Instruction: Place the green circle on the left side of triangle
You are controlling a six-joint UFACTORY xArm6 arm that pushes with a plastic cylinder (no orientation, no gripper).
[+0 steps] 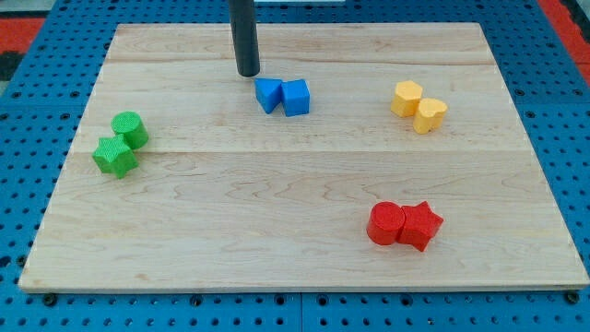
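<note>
The green circle (130, 129) lies near the board's left edge, touching a green star (115, 157) just below it. The blue triangle (268, 94) sits at the upper middle, touching a blue cube (296, 97) on its right. My tip (247, 73) is just above and left of the blue triangle, close to it but apart, and far to the right of the green circle.
A yellow hexagon (407, 98) and a yellow heart (430, 115) touch at the upper right. A red circle (385, 224) and a red star (420, 224) touch at the lower right. The wooden board (277, 240) lies on a blue pegboard.
</note>
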